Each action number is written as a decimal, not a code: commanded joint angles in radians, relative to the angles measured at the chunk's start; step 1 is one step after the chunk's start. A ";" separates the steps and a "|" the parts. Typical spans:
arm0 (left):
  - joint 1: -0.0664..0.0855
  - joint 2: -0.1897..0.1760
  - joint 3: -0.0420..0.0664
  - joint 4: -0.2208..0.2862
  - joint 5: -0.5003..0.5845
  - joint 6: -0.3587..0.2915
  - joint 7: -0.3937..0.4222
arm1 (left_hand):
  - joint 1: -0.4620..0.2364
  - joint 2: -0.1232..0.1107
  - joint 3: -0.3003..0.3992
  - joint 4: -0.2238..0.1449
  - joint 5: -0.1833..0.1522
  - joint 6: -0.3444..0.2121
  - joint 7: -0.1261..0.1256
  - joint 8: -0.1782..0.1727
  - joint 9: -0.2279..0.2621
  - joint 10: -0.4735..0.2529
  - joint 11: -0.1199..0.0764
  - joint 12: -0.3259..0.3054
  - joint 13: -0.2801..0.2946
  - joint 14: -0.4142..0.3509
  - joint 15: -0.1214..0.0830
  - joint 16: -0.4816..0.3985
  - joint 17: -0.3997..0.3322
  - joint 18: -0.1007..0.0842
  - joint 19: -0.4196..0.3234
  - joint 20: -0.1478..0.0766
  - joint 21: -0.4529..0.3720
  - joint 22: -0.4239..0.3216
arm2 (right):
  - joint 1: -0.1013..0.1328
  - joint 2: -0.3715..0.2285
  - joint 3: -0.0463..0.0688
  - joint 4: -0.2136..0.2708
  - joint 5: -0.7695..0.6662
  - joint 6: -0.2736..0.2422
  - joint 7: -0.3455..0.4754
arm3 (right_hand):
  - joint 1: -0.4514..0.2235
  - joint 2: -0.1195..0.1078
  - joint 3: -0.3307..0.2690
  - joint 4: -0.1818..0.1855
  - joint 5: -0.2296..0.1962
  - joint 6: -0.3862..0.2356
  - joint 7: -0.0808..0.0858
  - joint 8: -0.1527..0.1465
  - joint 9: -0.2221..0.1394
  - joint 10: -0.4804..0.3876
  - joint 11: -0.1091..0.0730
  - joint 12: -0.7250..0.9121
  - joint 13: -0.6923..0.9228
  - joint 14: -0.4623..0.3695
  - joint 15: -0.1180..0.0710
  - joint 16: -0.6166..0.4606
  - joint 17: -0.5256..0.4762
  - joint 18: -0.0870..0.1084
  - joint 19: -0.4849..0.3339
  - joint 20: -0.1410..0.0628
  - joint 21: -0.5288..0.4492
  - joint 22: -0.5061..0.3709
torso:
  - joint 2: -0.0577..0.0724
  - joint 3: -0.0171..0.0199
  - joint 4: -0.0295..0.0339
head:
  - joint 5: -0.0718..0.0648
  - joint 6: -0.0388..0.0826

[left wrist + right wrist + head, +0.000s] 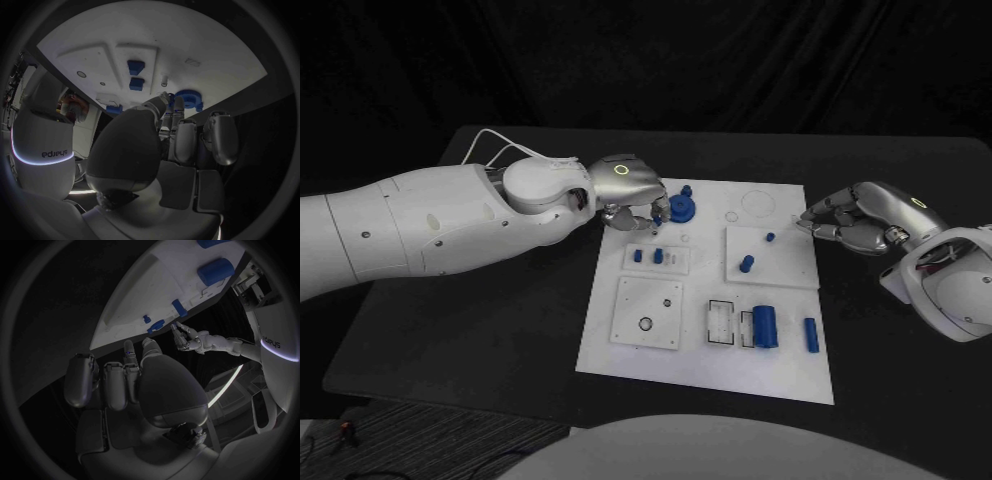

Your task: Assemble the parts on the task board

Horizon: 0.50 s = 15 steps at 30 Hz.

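My silver left hand (626, 190) reaches over the far left corner of the flat white task board (790, 380), fingers curled down beside the round, toothed blue plastic gear (682, 208), probably to seat the small blue piece at their tips; whether they actually pinch it I cannot tell. My right hand (865, 222) waits at the board's right edge, fingers curled in on nothing. The smooth blue cylinder (766, 326) lies near the board's front edge, unplaced.
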 commanded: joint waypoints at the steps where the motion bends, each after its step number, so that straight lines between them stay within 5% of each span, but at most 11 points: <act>1: -0.004 -0.002 0.001 0.007 -0.003 0.015 -0.001 | -0.011 0.000 0.000 0.004 0.000 -0.001 0.000 -0.003 0.000 0.003 0.000 -0.005 -0.001 -0.003 -0.001 -0.004 -0.002 -0.009 -0.009 -0.001 -0.005 0.173 | -0.003 -0.001 0.001 0.000 -0.002 0.008 -0.019 | 0.021 0.014 0.007 0.000 0.005 -0.005 0.000 -0.005 -0.001 0.064 -0.020 -0.005 -0.049 0.062 -0.007 -0.005 0.033 -0.001 0.002 -0.003 -0.003 0.182 | -0.001 0.0005 0.0003 | -0.001 0.000; 15: -0.015 -0.009 0.000 0.014 -0.003 0.050 -0.012 | -0.011 -0.001 0.000 0.005 0.000 0.000 -0.002 -0.003 0.000 0.003 -0.001 -0.006 -0.001 -0.008 -0.001 -0.009 -0.010 -0.008 -0.013 -0.001 -0.012 0.171 | -0.004 0.002 0.001 0.001 -0.002 0.006 -0.019 | 0.029 0.012 0.011 -0.002 0.010 -0.004 0.000 -0.006 -0.001 0.060 -0.020 -0.015 -0.059 0.062 -0.007 -0.007 0.029 0.001 0.000 -0.004 -0.010 0.181 | -0.001 0.0010 -0.0003 | -0.004 0.000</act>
